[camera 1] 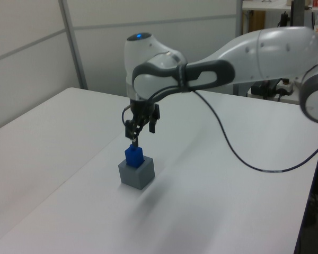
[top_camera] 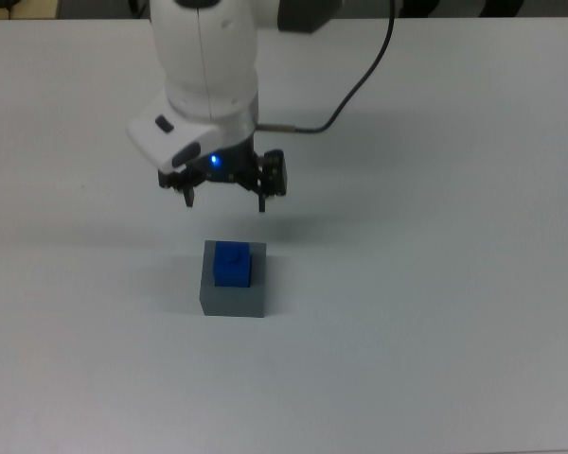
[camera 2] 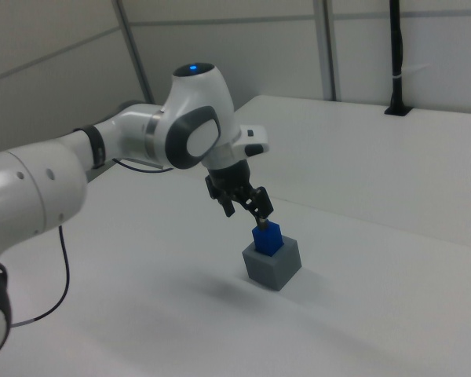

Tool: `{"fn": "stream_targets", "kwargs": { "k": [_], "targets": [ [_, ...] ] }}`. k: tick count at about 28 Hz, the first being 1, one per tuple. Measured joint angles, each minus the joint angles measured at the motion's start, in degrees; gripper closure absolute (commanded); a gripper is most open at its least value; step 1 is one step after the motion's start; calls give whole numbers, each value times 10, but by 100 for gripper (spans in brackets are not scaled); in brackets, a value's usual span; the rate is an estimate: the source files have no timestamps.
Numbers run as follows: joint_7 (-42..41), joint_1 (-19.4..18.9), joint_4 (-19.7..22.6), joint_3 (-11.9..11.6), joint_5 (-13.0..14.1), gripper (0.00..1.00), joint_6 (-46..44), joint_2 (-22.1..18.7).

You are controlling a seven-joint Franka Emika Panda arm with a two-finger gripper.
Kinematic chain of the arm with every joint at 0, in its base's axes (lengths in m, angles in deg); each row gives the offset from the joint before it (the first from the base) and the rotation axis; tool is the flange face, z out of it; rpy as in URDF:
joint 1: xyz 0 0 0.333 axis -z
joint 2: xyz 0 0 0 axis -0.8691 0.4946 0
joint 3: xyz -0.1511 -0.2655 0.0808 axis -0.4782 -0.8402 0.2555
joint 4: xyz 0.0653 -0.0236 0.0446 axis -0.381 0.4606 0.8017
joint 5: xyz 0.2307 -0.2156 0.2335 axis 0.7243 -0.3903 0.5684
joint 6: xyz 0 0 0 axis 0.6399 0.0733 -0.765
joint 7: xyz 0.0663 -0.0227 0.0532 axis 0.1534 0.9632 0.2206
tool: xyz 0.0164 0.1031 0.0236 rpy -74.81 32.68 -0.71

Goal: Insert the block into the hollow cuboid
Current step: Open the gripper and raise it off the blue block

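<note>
The gripper [top_camera: 225, 197] hangs with its jaws spread wide and nothing between them; below it, the block [top_camera: 232, 264] sits in the recess of the hollow cuboid [top_camera: 233, 295], its upper part standing proud of the rim; the placing looks done, so a good finish is a straight lift clear; the cable [top_camera: 360, 80] trails behind the gripper, and nothing on the table [top_camera: 454, 284] obstructs.
</note>
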Motion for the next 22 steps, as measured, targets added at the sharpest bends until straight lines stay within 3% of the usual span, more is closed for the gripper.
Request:
{"fn": "stream_targets", "kwargs": {
  "k": [11,22],
  "targets": [
    [0,-3,88,0,-1,0,-18,-117],
    [0,3,108,-2,-2,0,-61,-175]
  ]
}}
